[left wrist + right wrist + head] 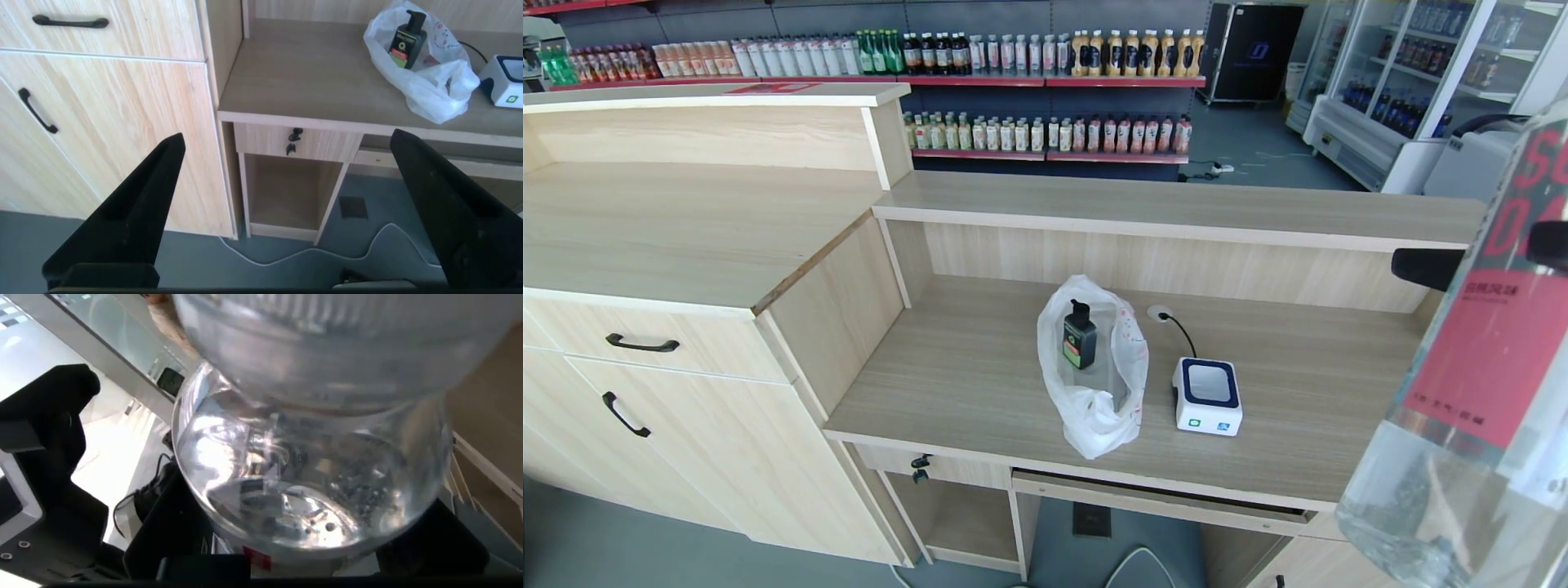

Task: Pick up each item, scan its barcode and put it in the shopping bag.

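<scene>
1. The right end effector [1486, 255] grips a clear bottle [1462, 392] with a pink label, held tilted and up off the surface [964, 367], on the right
2. The left end effector [288, 135] hangs low in front of the cabinet [122, 122], jaws spread wide and empty
3. The white shopping bag [1094, 408] lies open on the surface with a dark pump bottle [1079, 339] inside it — the scanner [1209, 396] stands just beside it

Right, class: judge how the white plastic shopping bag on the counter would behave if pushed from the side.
The shopping bag looks thin and crumpled, so it would probably buckle rather than slide stiffly. The dark pump bottle standing inside likely anchors it, yet might tip.
</scene>
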Robot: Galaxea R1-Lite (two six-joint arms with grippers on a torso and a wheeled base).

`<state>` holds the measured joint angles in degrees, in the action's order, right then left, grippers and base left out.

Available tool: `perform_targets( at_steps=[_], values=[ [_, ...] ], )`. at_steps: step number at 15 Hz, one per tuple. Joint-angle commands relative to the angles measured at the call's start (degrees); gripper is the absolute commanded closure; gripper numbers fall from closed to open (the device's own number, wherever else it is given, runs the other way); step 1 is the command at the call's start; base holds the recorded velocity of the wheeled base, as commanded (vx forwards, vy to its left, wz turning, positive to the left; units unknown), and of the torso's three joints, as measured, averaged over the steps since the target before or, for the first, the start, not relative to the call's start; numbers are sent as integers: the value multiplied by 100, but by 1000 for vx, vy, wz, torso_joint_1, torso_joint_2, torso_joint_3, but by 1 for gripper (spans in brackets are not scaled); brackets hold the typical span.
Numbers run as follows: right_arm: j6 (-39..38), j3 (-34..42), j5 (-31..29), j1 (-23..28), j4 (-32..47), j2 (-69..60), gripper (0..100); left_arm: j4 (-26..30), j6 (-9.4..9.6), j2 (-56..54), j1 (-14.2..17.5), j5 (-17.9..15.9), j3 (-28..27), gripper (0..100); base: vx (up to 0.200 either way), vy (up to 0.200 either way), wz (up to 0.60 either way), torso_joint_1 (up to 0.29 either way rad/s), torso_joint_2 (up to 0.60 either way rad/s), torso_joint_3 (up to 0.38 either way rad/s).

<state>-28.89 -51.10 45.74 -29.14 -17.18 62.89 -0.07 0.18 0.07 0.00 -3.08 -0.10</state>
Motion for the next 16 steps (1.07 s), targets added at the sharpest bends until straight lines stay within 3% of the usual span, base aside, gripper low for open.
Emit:
perform_targets(
  at_steps=[1,16],
  values=[
    [15,-84,-4,-127,4,144,100,-1,-1,1,0,1,1,0,0,0,0,0,0,0],
    [182,-163,5,-303,-5,566,100,-1,-1,1,0,1,1,0,0,0,0,0,0,0]
  ],
)
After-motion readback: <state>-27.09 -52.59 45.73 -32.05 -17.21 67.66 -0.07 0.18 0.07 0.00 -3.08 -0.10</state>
